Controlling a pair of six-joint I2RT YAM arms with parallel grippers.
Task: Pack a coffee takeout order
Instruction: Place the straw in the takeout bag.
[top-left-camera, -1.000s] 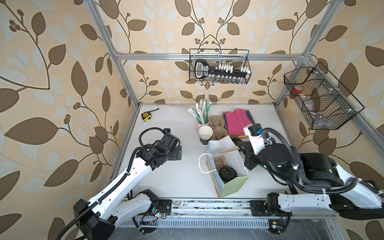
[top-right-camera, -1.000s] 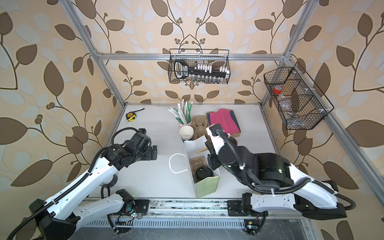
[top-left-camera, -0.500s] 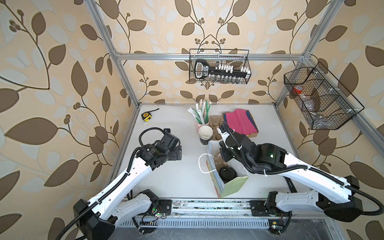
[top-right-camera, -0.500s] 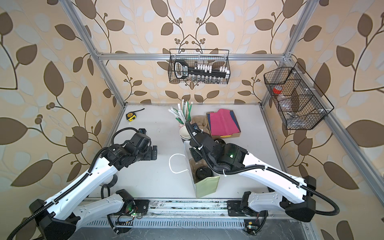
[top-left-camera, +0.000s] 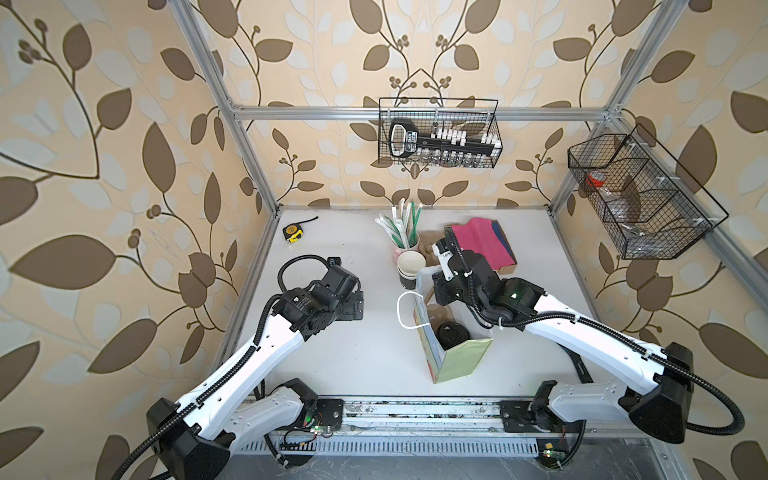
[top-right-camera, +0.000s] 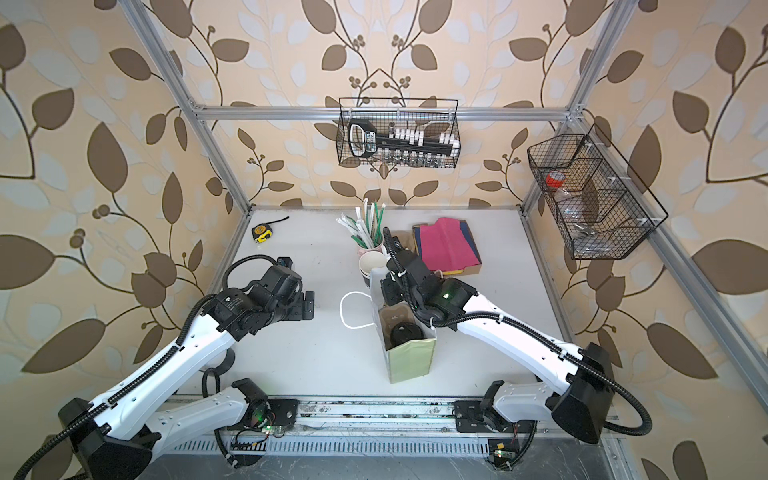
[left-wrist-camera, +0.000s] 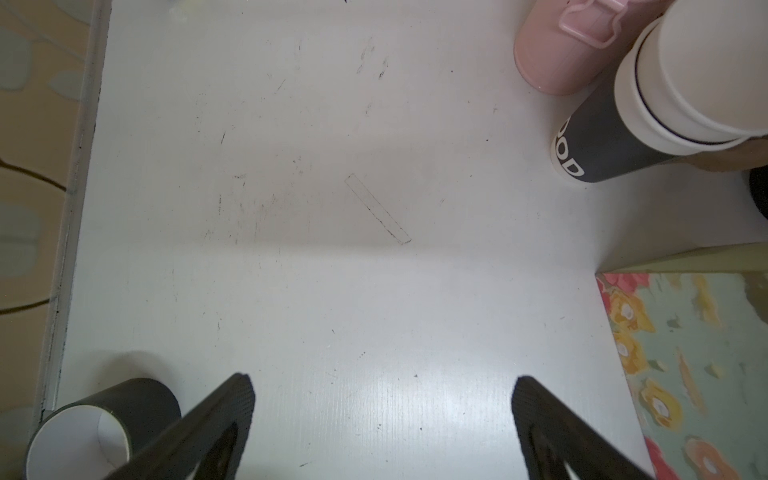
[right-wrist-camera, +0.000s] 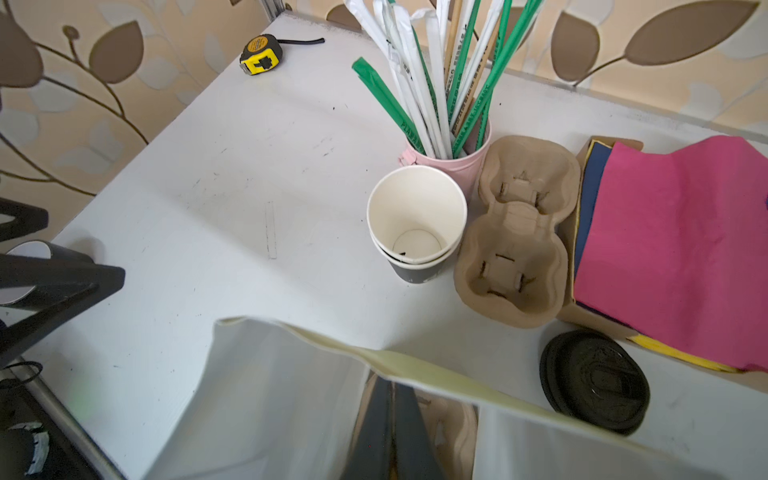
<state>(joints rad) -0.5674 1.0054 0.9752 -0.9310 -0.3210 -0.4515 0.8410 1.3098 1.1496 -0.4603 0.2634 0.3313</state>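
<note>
A green paper bag (top-left-camera: 461, 361) stands mid-table. Inside it sits the brown pulp carrier (top-left-camera: 432, 312) holding the dark cup, of which only the black domed lid (top-left-camera: 453, 334) shows. My right gripper (right-wrist-camera: 392, 386) is shut and reaches down into the bag's far end, just above the carrier (right-wrist-camera: 455, 424); its arm partly hides it in both top views. The pink napkin (top-left-camera: 482, 245) lies on a navy one in a cardboard tray behind the bag. My left gripper (left-wrist-camera: 384, 382) hangs open over bare table, left of the bag and holding nothing.
Behind the bag stand stacked lidless cups (right-wrist-camera: 415, 224), a pink straw holder (right-wrist-camera: 461, 166) and a spare carrier (right-wrist-camera: 515, 232). A loose black lid (right-wrist-camera: 594, 380) lies by the tray. One dark cup (left-wrist-camera: 99, 419) lies beside my left gripper. A tape measure (top-left-camera: 292, 232) sits far left.
My right arm has swung in from the right of the bag to its far end, and the shut gripper has sunk into the bag's mouth. The left arm has not moved.
</note>
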